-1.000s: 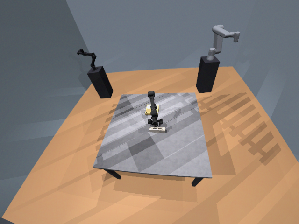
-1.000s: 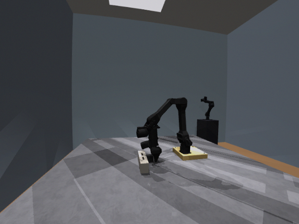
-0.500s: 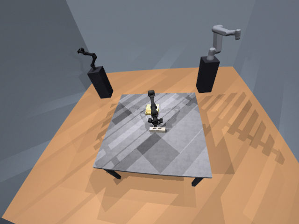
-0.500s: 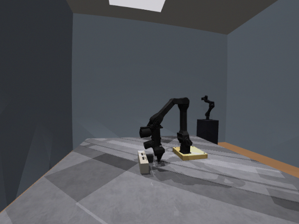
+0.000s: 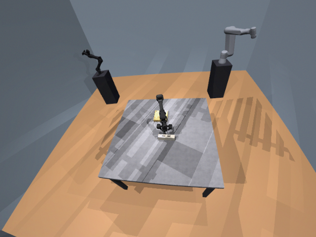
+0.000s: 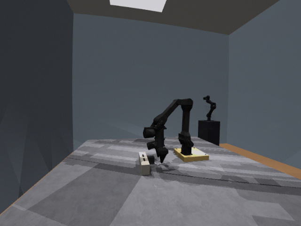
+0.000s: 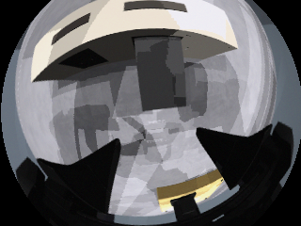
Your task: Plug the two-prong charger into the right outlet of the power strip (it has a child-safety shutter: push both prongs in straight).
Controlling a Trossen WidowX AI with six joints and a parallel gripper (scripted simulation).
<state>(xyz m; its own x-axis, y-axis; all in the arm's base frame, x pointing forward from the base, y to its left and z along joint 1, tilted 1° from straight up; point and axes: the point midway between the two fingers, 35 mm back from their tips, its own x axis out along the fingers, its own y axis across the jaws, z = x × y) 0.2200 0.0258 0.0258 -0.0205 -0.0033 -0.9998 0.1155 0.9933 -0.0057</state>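
Note:
The cream power strip (image 5: 166, 138) (image 6: 145, 169) (image 7: 108, 25) lies on the table, with two dark slots on its top. A dark grey block, apparently the charger (image 6: 151, 159) (image 7: 157, 71), stands against the strip's side that faces the arm's base. Its prongs are not visible, so I cannot tell whether they are in an outlet. A dark patch shows on the same side, left of the block in the wrist view. My gripper (image 6: 162, 161) (image 7: 159, 137) is open and empty, low over the table, on the base side of the charger. Its fingers are clear of the block.
The arm's yellow base plate (image 5: 156, 116) (image 6: 196, 157) (image 7: 169, 193) sits on the grey table (image 5: 183, 158) (image 6: 170, 201) behind the gripper. Two other arms stand on dark pedestals (image 5: 105, 88) (image 5: 219, 79) beyond the table.

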